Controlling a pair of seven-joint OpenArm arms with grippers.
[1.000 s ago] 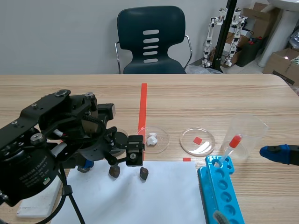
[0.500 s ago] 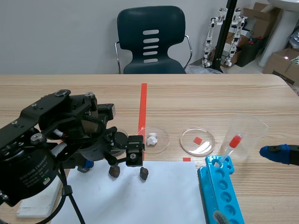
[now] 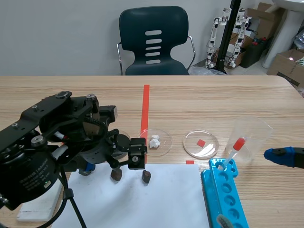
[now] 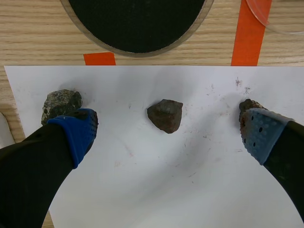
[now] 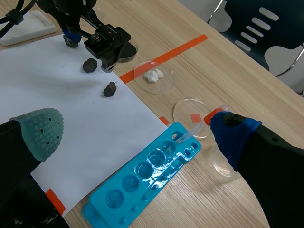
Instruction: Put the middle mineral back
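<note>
Three minerals lie in a row on the white paper (image 4: 156, 185). The brown middle mineral (image 4: 165, 115) rests on the sheet between and just ahead of my left gripper's (image 4: 168, 132) open fingers, untouched. A grey mineral (image 4: 61, 101) sits by the one pad, a dark one (image 4: 248, 106) half hidden behind the other. In the scene view the left gripper (image 3: 116, 167) hangs low over the middle mineral (image 3: 116, 175). My right gripper (image 5: 137, 133) is open and holds nothing; it stays at the table's right edge (image 3: 284, 156).
A black-filled dish (image 4: 137, 23) lies just beyond the paper. Two clear dishes (image 3: 156, 141) (image 3: 201, 144) stand behind the sheet, one with white bits. A blue tube rack (image 3: 227, 197) with a pipette, a beaker, and a white block (image 3: 40, 205) are nearby.
</note>
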